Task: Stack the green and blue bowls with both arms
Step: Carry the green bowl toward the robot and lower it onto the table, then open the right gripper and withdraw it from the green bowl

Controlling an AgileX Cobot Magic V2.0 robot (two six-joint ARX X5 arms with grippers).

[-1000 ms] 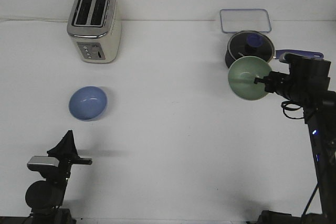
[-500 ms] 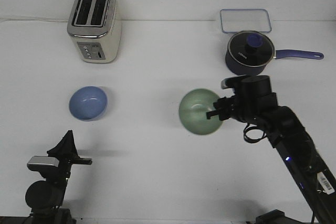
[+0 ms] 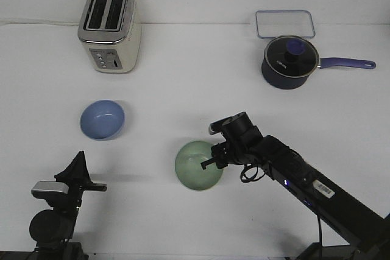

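Your white table [image 3: 183, 65] carries a cream two-slot toaster [image 3: 111, 28] at the back left, a navy lidded saucepan [image 3: 290, 61] at the back right, and a clear lidded container [image 3: 284, 24] behind the pan. Your right arm [image 3: 292, 175] reaches diagonally to the table's middle. Its gripper [image 3: 213, 158] pinches the rim of the green bowl [image 3: 197, 165], held low near the tabletop, probably so it can be set down within the other arm's reach. The blue bowl [image 3: 102, 119] sits upright, well apart to the left. Your left gripper [image 3: 77, 167] waits near the front edge, fingers pressed together to a point, holding nothing.
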